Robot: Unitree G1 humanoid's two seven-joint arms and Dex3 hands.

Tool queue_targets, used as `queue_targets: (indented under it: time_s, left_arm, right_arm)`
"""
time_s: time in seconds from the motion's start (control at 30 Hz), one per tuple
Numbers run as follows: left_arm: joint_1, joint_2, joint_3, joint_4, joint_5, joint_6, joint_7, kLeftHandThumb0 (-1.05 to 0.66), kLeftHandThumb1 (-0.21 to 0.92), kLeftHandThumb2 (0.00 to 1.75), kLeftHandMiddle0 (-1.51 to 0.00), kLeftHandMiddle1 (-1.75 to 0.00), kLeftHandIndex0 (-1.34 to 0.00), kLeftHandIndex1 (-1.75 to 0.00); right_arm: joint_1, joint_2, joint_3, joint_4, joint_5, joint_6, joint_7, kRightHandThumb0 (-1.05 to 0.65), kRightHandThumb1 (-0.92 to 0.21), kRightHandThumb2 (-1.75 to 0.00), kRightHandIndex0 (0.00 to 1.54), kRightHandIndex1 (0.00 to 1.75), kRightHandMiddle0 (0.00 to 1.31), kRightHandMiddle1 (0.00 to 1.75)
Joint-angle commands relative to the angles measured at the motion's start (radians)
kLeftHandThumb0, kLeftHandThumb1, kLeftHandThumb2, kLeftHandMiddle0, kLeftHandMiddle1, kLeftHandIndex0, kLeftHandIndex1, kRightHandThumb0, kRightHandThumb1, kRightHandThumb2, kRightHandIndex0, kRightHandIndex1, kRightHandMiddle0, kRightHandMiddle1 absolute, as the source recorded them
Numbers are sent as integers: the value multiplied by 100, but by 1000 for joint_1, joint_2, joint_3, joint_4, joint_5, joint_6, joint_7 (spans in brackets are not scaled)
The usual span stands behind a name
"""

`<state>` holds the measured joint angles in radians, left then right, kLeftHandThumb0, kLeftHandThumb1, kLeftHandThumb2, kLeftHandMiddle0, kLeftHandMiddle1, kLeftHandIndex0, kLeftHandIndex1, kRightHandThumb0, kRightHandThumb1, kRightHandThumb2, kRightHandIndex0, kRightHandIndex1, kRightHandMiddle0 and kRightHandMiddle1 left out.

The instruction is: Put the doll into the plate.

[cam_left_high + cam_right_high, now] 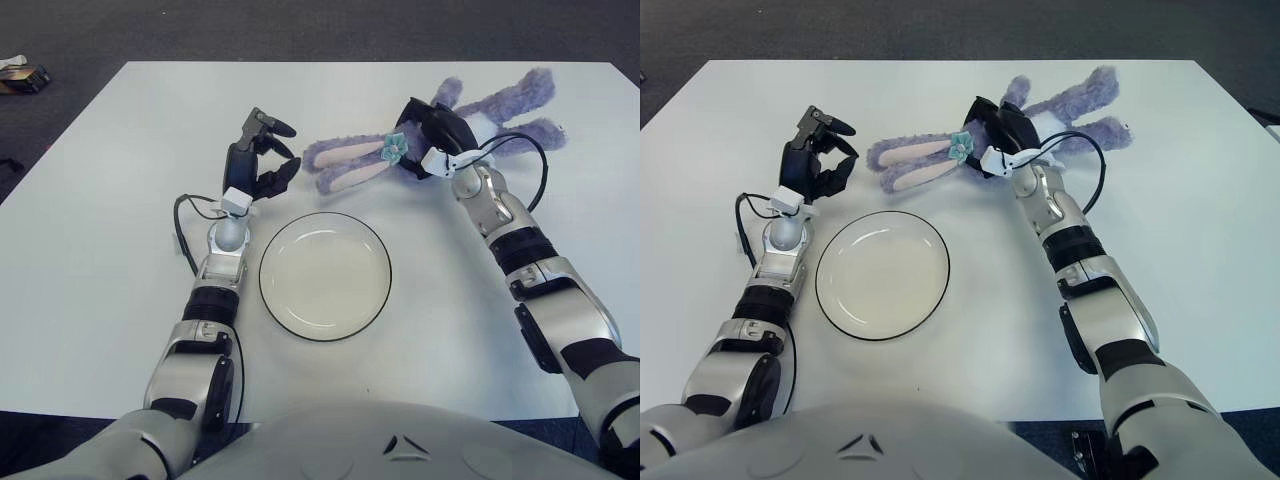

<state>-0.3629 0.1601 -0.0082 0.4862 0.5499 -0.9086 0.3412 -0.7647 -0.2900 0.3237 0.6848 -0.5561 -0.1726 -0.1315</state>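
Note:
A purple plush rabbit doll (500,108) lies on the white table (100,200), long ears (345,165) pointing left, a teal flower (393,146) on its head. My right hand (437,135) is shut on the doll's head and neck. The cream plate (325,275) with a dark rim sits at the table's centre, below and left of the doll's ears. My left hand (258,157) hovers up-left of the plate, fingers mostly curled and holding nothing, just left of the ear tips.
A small dark object (22,76) lies on the grey floor beyond the table's far left corner. Black cables run along both forearms.

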Motion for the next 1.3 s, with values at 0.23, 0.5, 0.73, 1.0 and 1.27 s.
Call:
queue_targets:
  time_s: [0.23,0.5,0.73,1.0,1.27]
  left_arm:
    - [105,23,-59,-71,9,-28,28,-58,92,6,-44,-17,-22,-76]
    - [124,33,-79,-108,28,-19,36,-59,92,1,-46,-7,-23,-71]
    - [132,36,-89,-125,26,-11,36,-58,92,1,-45,-5,-22,-68]
    - [141,31,-98,-146,22,-5,35,-58,92,1,-45,-2,-24,-63]
    - [145,29,-104,-159,17,4,36,-56,92,1,-44,-2,-26,-60]
  right_arm:
    - [-73,82,31,90,-18,19,-16,43,-45,-114,50,175,55,175]
    - [-141,126,31,197,3,-9,-10,43,-45,-114,50,175,55,175]
    - [-183,156,17,303,25,-78,-34,43,-44,-115,51,175,55,175]
    - [-202,186,16,360,30,-110,-71,43,-43,-117,52,175,55,175]
    - [-207,198,18,367,35,-117,-68,44,-42,-118,52,175,56,175]
